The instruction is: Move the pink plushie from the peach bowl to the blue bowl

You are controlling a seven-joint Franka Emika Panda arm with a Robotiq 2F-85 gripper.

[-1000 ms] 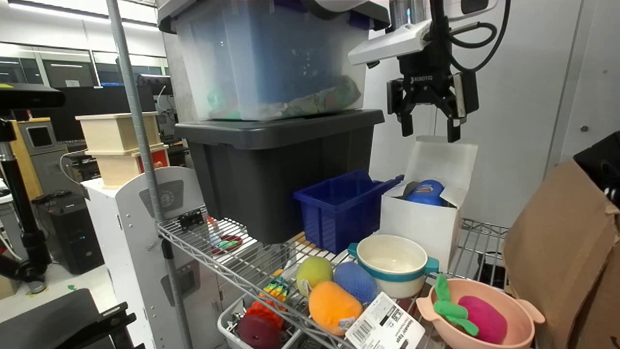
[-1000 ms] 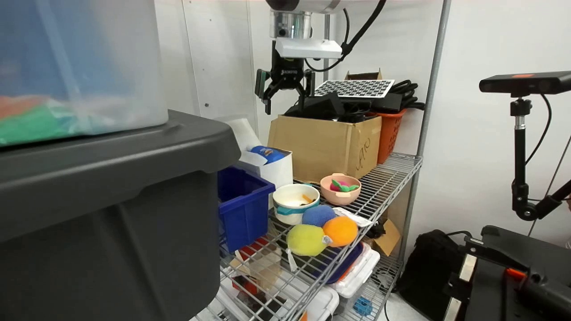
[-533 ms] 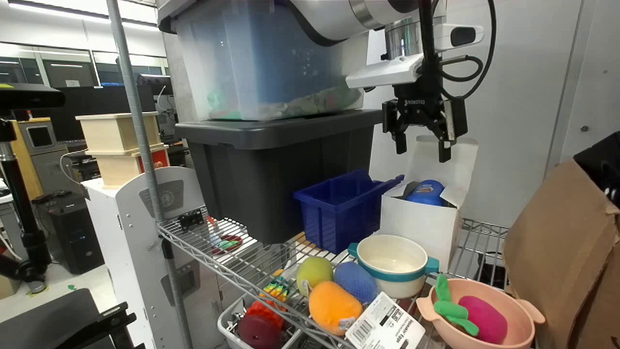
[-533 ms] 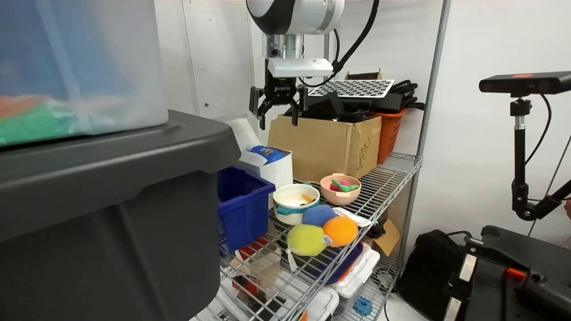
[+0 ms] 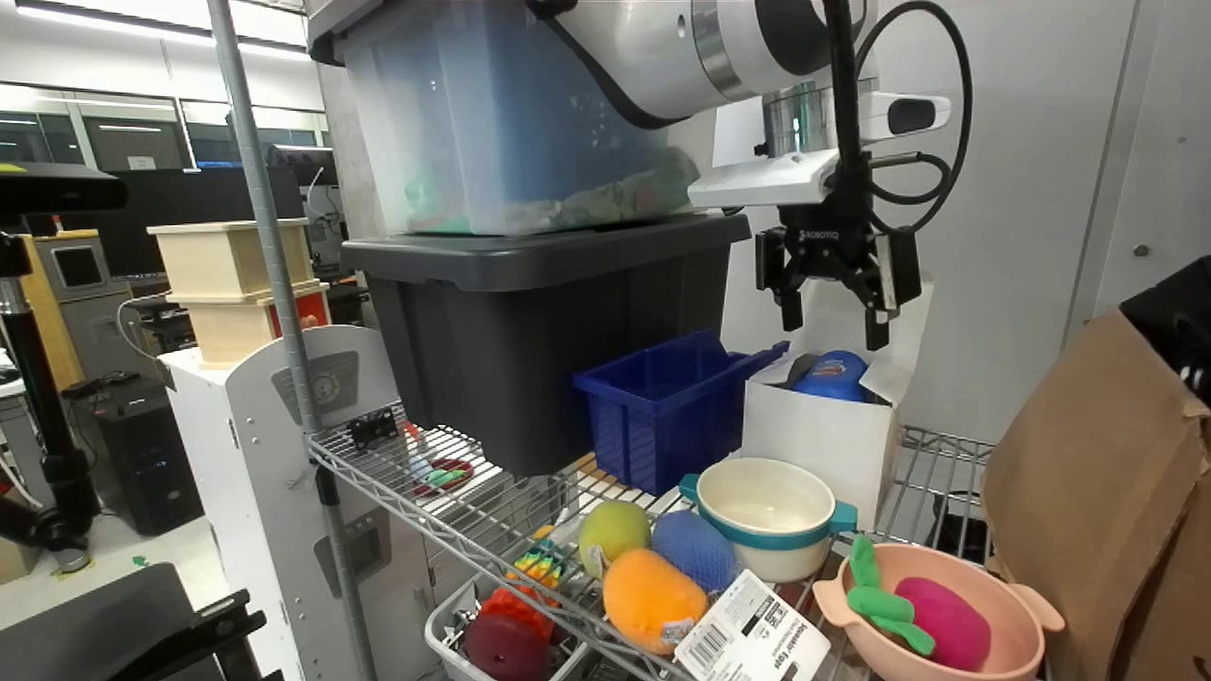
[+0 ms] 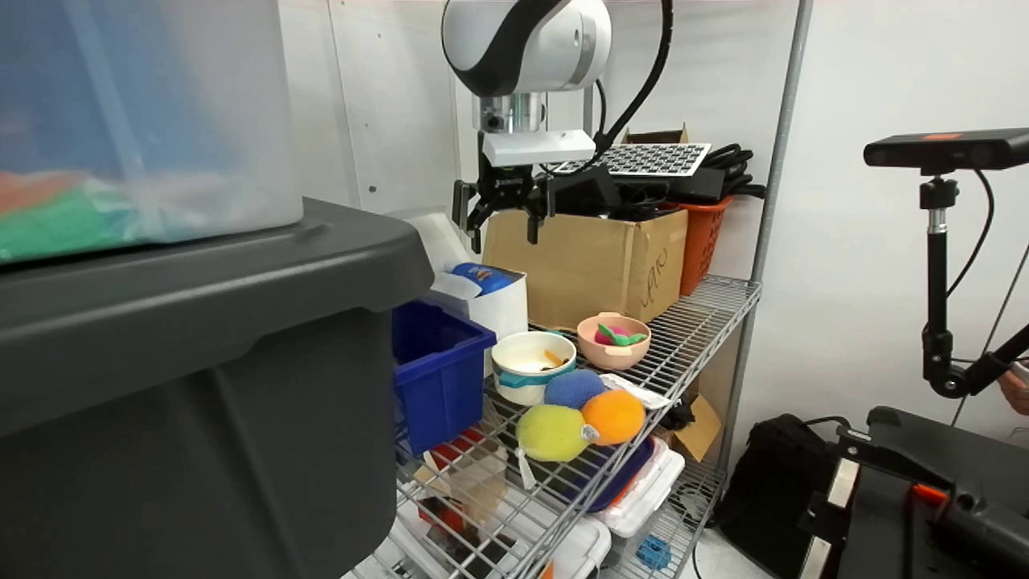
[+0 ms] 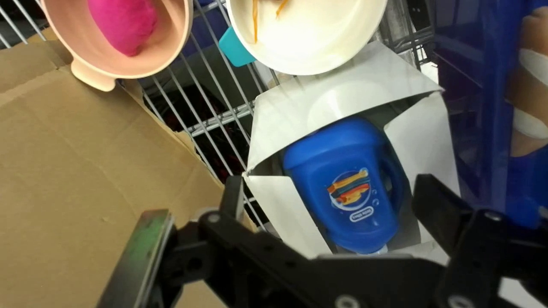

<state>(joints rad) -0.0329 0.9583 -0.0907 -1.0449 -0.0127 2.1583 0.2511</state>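
Note:
The pink plushie [image 5: 951, 619], magenta with green leaves, lies in the peach bowl [image 5: 1036, 653] in both exterior views; the plushie [image 6: 603, 338] and bowl [image 6: 611, 359] are small there. In the wrist view the plushie [image 7: 124, 25] and the peach bowl [image 7: 169, 47] are at the top left, cut by the frame edge. My gripper [image 5: 834, 326] is open and empty, high above the shelf. In the wrist view its fingers [image 7: 329, 192] frame the white box with the blue bottle, well apart from the plushie. A small bright blue bowl is hidden or out of view.
A cream-white bowl with teal band and handles [image 5: 766, 511] stands beside the peach bowl. A white box [image 5: 818, 454] holding a blue bottle [image 7: 342, 184], a dark blue bin [image 5: 662, 416], a brown carton [image 6: 555, 265], soft toys [image 5: 653, 601] and a tall bin stack [image 5: 530, 340] surround it.
My open gripper has moved down, from high up to just above the white box. In an exterior view it also shifted slightly left. The plushie and bowls have not moved.

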